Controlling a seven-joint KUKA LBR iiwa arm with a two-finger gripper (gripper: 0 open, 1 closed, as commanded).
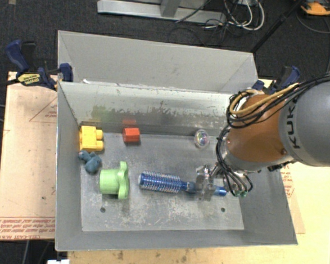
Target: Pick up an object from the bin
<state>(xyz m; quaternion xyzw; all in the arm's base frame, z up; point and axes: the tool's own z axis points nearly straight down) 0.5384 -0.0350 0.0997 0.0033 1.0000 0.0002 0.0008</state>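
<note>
My gripper (206, 184) is low at the right of the bin floor, under the orange wrist cover. It sits right at the handle of a blue hairbrush (161, 183) that lies lengthwise across the middle of the floor, bristle head to the left. The blue handle tip pokes out on the gripper's right side. A small clear, shiny ball (201, 139) rests by the back wall, just behind the gripper.
On the left side lie a green spool-shaped piece (115, 180), a small blue lump (91, 162) and a yellow block (91, 138). A red cube (131, 135) stands near the back wall. The arm covers the bin's right wall.
</note>
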